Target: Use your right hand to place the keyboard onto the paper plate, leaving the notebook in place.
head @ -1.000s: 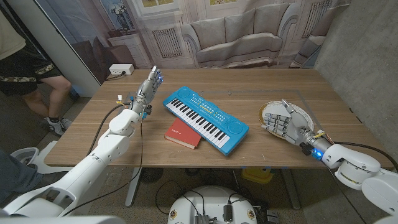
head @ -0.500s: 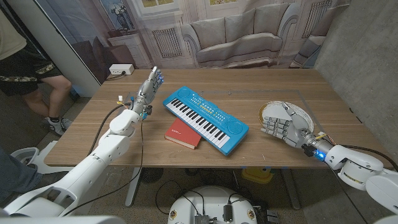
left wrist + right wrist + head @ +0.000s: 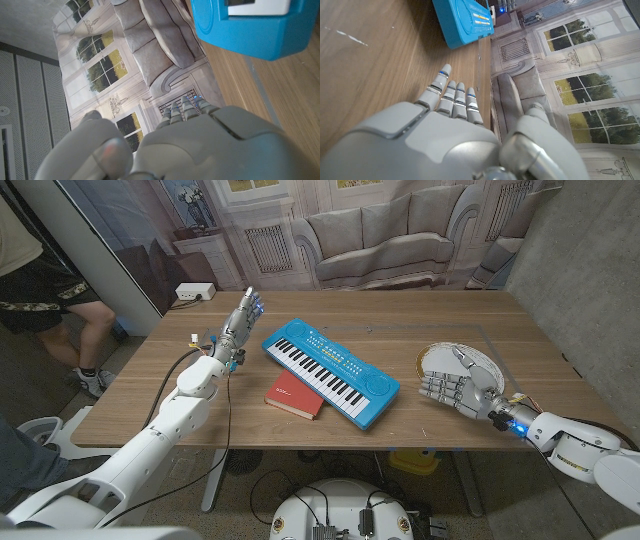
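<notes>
Keyboard point(image 3: 331, 371) position was unchanged from the earlier frames: diagonal at the table point(image 3: 420, 320) centre, its near edge overlapping the red notebook point(image 3: 295, 395). Paper plate point(image 3: 478, 361) also remained in place, partly hidden behind the right hand point(image 3: 447, 380). That hand had sunk slightly and turned, and stood well apart from the keyboard, fingers extended side by side, holding nothing. Left hand point(image 3: 243, 319) stayed upright just beside the keyboard's far end, fingers straight and unloaded.
</notes>
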{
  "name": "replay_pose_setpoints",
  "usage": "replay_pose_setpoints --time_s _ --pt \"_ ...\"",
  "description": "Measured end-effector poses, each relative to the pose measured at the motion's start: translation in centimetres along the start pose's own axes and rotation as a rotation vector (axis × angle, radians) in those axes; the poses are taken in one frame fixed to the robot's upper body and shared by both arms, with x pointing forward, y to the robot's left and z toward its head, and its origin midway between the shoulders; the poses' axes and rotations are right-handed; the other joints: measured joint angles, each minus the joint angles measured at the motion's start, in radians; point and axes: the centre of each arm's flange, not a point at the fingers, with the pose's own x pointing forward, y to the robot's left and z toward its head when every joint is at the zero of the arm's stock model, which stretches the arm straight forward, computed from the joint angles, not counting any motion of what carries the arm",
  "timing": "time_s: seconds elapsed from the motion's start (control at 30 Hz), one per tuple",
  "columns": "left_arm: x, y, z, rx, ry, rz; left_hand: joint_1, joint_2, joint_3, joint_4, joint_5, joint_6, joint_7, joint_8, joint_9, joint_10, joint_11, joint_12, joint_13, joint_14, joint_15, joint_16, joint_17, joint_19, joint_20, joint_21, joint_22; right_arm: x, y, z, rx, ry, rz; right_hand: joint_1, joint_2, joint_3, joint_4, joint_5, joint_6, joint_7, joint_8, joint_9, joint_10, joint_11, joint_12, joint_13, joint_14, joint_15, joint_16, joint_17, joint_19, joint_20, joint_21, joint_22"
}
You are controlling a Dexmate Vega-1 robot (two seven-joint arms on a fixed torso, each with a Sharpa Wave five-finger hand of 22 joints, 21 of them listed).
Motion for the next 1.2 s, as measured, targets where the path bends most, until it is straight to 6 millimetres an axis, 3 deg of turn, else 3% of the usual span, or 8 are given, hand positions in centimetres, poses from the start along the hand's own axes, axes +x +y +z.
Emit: replay_pose_setpoints --time_s 0.27,0.5,0.77,1.2 --pt "0.2 0.0 -0.1 -0.002 0.001 0.0 0.0 0.0 -0.004 0.004 0.0 0.0 0.0 0.0 0.0 0.0 0.0 0.0 0.0 0.0 0.0 0.0 0.0 0.0 0.0 0.0 0.0 0.3 -0.2 0.1 0.021 0.048 0.033 0.124 -0.001 0.036 -0.075 -0.011 -0.015 0.003 -0.001 0.0 -0.006 0.005 -0.012 0.001 -0.011 0.011 -0.008 0.0 0.0 0.007 -0.028 0.0" --pt "0.4 0.0 -0.1 -0.002 0.005 0.0 0.0 0.0 -0.004 0.004 0.0 0.0 0.0 0.0 0.0 0.0 0.0 0.0 0.0 0.0 0.0 0.0 0.0 0.0 0.0 0.0 0.0 0.6 -0.6 0.6 0.027 0.083 0.057 0.204 -0.007 0.061 -0.1 -0.011 -0.019 0.0 -0.001 0.0 -0.014 0.014 -0.016 0.001 -0.016 0.016 -0.008 0.0 0.004 0.013 -0.037 0.0" --pt "0.6 0.0 -0.4 -0.003 0.015 -0.002 0.0 0.0 -0.007 0.001 0.0 0.0 0.0 0.0 0.0 0.0 0.0 0.0 0.0 0.0 0.0 0.0 0.0 0.0 0.0 0.0 0.0 0.9 -0.8 0.8 0.035 0.125 0.083 0.307 -0.045 0.068 -0.107 -0.011 -0.034 -0.005 -0.001 -0.003 -0.021 0.029 -0.016 0.001 -0.014 0.047 -0.008 0.0 0.019 0.037 -0.054 0.0" --pt "1.1 -0.3 -0.7 -0.005 0.024 -0.013 0.0 0.0 -0.007 0.001 0.0 0.0 0.0 0.0 0.0 0.0 0.0 0.0 0.0 0.0 0.0 0.0 0.0 -0.004 -0.004 0.0 0.0 1.4 -1.0 1.1 0.068 0.175 0.105 0.328 -0.075 0.057 -0.095 -0.011 -0.031 -0.001 -0.001 0.0 0.014 0.039 -0.004 0.001 0.012 0.054 -0.008 0.0 0.047 0.05 -0.058 0.0"
